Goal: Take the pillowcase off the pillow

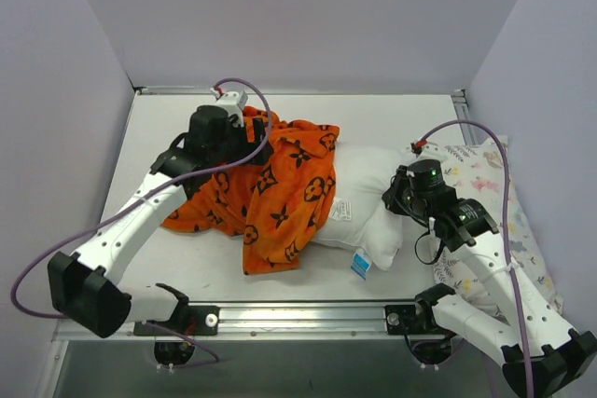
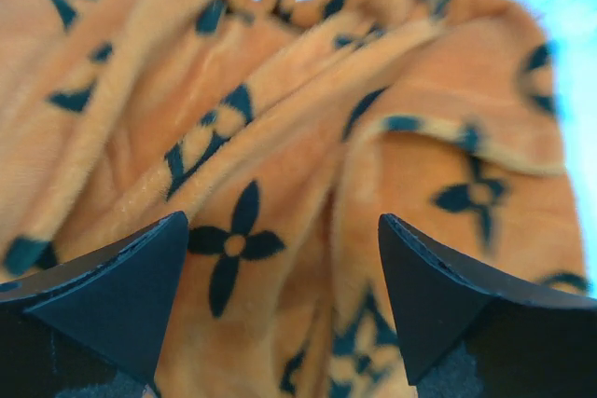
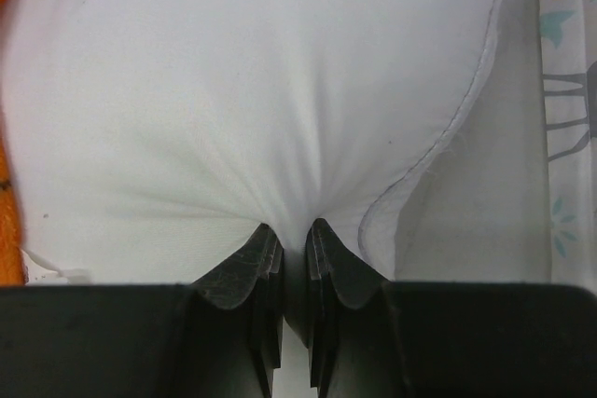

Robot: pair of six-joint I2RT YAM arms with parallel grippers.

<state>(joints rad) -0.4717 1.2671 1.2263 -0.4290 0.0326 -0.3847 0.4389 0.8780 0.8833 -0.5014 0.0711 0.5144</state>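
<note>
The orange pillowcase (image 1: 280,198) with black flower motifs lies bunched over the left end of the white pillow (image 1: 364,202), whose right part is bare. A small blue-and-white tag (image 1: 360,264) hangs at the pillow's near seam. My left gripper (image 1: 244,142) hovers over the pillowcase's far edge; in the left wrist view it (image 2: 283,230) is open with orange fabric (image 2: 280,137) right below the jaws. My right gripper (image 1: 394,195) is shut on the pillow's right end; the right wrist view shows white fabric (image 3: 242,90) pinched between the fingers (image 3: 326,253).
A smaller white pillow with pastel floral print (image 1: 490,212) lies at the right under my right arm, also showing in the right wrist view (image 3: 564,90). White walls enclose the table on the left, back and right. A metal rail (image 1: 298,316) runs along the near edge.
</note>
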